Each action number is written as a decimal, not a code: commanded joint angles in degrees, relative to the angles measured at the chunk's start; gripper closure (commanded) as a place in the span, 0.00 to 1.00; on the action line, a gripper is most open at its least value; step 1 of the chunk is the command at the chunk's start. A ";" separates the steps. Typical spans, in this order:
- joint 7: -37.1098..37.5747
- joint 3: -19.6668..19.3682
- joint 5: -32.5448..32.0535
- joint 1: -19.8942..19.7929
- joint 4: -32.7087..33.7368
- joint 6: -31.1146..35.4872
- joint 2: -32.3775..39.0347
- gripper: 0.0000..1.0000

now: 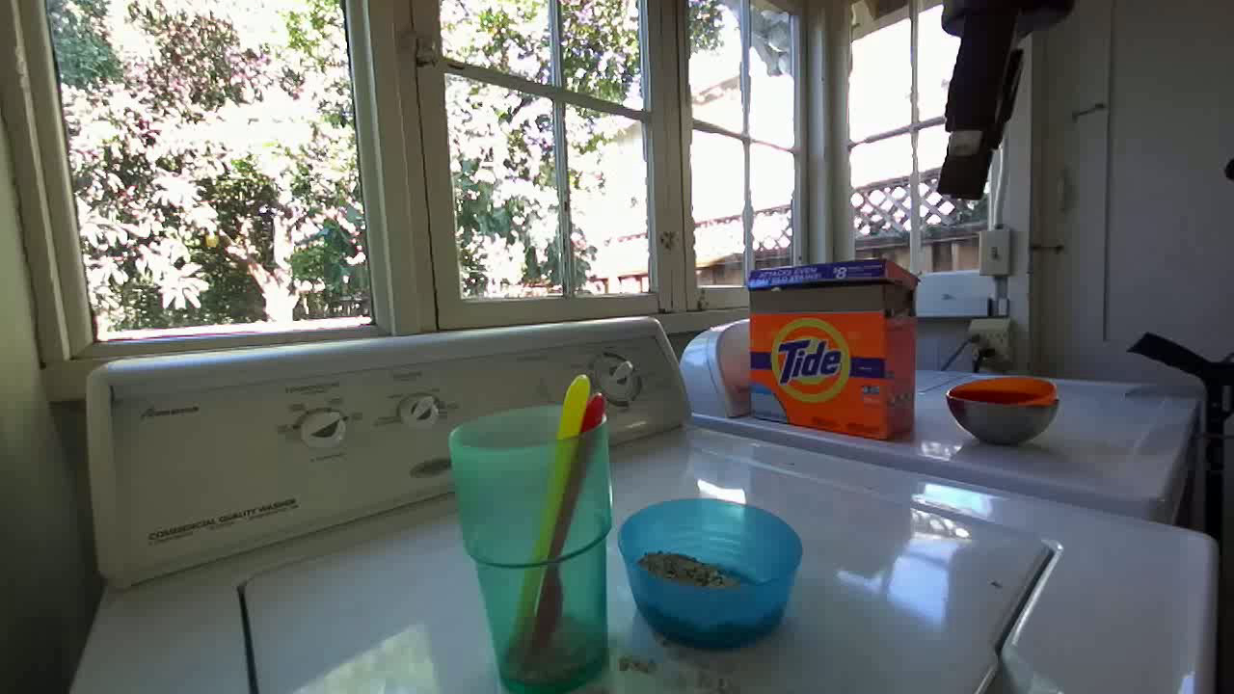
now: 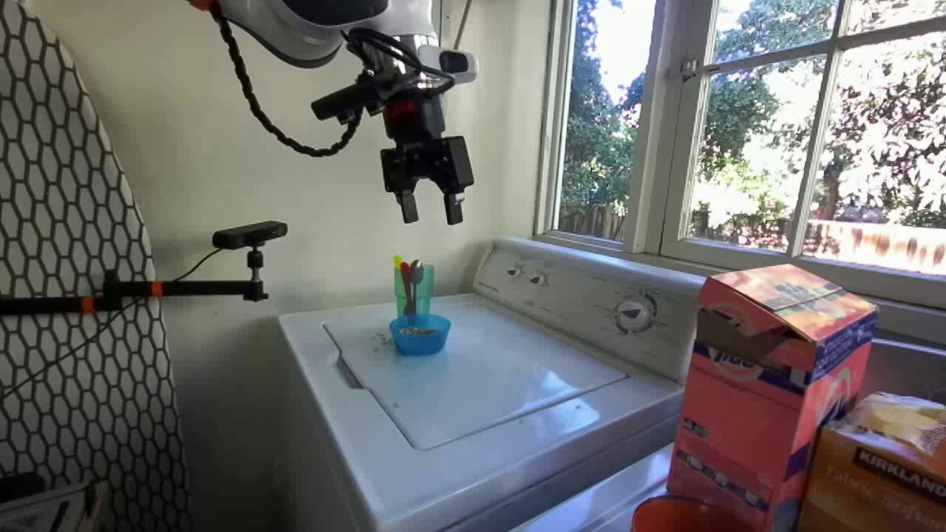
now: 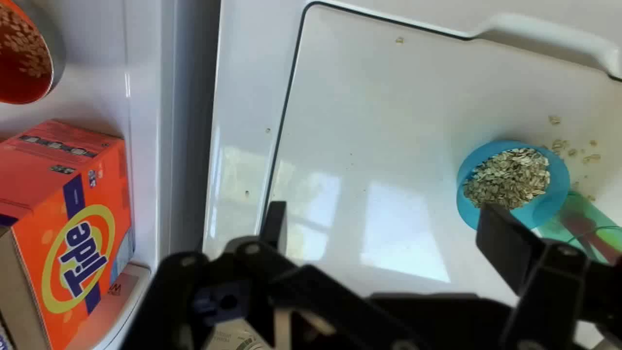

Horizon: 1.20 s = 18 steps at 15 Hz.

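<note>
Claw (image 2: 432,218) hangs well above level of blue bowl (image 2: 421,345) — fingers (image 2: 454,210) apart. Blue bowl stands on washer lid, flakes (image 3: 510,177) inside; stray flakes (image 3: 555,120) just beside it. Green cup (image 1: 496,520), upright with utensils (image 1: 573,410), just beside bowl. Tide box (image 1: 834,361) — well apart from blue bowl.

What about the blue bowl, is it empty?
No, the wrist view shows a heap of pale flakes in the blue bowl.

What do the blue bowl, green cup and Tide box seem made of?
Blue bowl: probably smooth plastic; it looks thin and slightly see-through. Green cup: translucent, likely plastic; utensils show through. Tide box: printed cardboard, apparently, from its creased flap and unprinted strip below.
</note>
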 commanded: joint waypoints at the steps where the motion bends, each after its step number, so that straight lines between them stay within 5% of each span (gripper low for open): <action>1: 0.09 -0.19 -0.09 0.25 0.15 -0.16 0.04 0.00; 8: 1.44 -0.19 0.25 0.00 -0.41 1.76 -0.32 0.00; 14: 0.72 -0.33 -14.05 -4.24 5.71 25.77 10.01 0.00; 18: 0.11 -1.65 -26.92 -8.32 15.92 30.20 22.82 0.00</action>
